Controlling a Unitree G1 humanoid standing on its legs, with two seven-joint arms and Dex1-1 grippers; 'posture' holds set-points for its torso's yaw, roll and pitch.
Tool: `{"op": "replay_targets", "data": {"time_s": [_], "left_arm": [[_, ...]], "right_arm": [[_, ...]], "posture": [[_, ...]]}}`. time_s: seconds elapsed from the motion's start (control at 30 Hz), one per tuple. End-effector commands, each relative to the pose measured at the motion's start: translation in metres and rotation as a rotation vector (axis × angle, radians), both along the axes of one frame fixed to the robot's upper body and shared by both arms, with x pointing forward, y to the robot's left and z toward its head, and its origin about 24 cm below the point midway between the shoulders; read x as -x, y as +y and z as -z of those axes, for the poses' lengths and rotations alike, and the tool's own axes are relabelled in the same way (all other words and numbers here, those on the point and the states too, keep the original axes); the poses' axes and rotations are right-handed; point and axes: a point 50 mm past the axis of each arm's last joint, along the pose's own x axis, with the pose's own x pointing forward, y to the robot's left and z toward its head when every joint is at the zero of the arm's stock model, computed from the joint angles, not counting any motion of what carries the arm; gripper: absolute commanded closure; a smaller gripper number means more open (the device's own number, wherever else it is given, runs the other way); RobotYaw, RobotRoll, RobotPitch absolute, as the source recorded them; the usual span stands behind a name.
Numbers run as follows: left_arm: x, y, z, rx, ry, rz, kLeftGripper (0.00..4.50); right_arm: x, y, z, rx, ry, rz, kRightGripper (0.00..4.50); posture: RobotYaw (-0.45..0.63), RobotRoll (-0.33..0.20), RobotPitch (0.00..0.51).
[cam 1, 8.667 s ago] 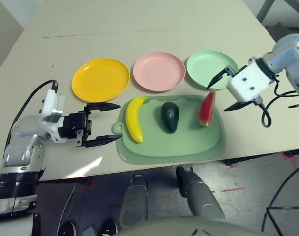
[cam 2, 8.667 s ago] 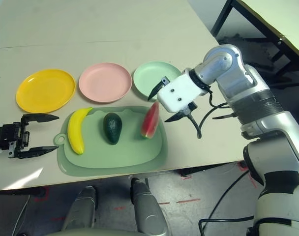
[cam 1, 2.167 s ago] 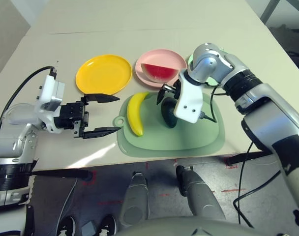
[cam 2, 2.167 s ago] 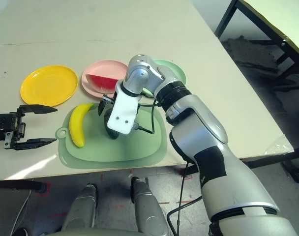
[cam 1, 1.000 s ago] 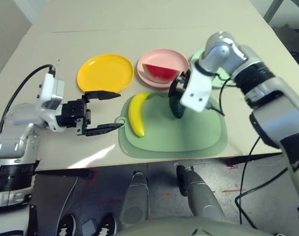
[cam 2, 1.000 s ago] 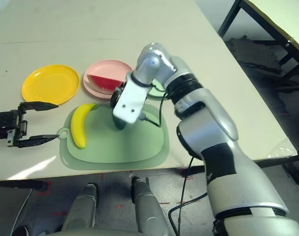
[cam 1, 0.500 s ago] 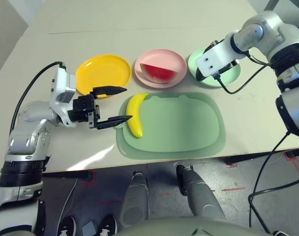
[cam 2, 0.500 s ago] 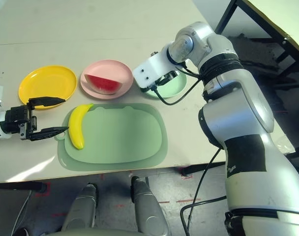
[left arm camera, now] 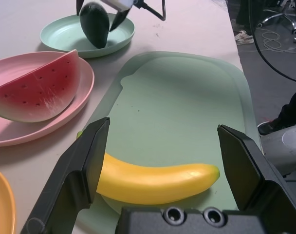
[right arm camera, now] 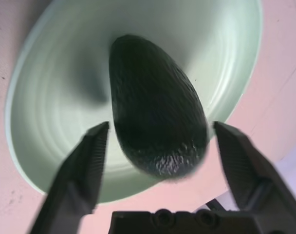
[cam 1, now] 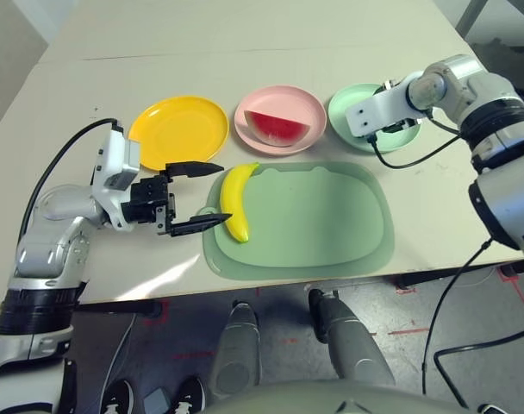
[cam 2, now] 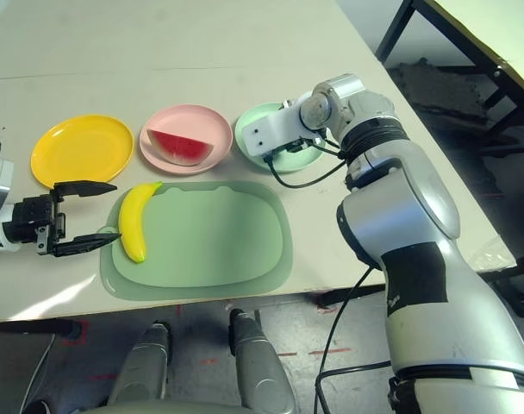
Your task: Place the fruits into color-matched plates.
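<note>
The dark green avocado (right arm camera: 153, 122) sits in the mint green plate (cam 1: 344, 121) at the back right. My right gripper (right arm camera: 160, 126) hovers over it, open, with a gap between each finger and the fruit. The red watermelon wedge (cam 1: 277, 128) lies in the pink plate (cam 1: 279, 102) in the middle. The yellow plate (cam 1: 178, 129) at the back left holds nothing. The yellow banana (cam 1: 236, 200) lies on the left end of the mat. My left gripper (cam 1: 225, 191) is open right beside it, its fingertips at the banana's near side.
The pale green mat (cam 1: 314, 216) lies in front of the plates, bare apart from the banana. A black cable (cam 1: 408, 153) loops from my right wrist over the table beside the green plate. The table's front edge (cam 1: 331, 280) runs just below the mat.
My right gripper has carried the avocado from the mat to the green plate and opened around it. The left gripper has moved closer to the banana.
</note>
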Motion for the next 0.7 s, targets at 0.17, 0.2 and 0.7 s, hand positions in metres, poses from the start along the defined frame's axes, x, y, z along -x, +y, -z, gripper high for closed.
{"op": "replay_targets", "data": {"time_s": [0.17, 0.2, 0.7], "left_arm": [[0.001, 0.002, -0.004, -0.032, -0.022, 0.023, 0.00], [0.000, 0.004, -0.006, -0.042, -0.031, 0.027, 0.00], [-0.002, 0.025, -0.023, -0.183, -0.058, 0.085, 0.00]], "right_arm": [[0.001, -0.007, -0.024, -0.083, -0.037, 0.029, 0.05], [0.002, -0.007, -0.031, -0.104, -0.039, 0.025, 0.05], [0.054, -0.048, -0.042, -1.033, 0.652, -0.003, 0.05]], "posture": [[0.03, 0.000, 0.249], [0.03, 0.000, 0.250], [0.00, 0.000, 0.267]]}}
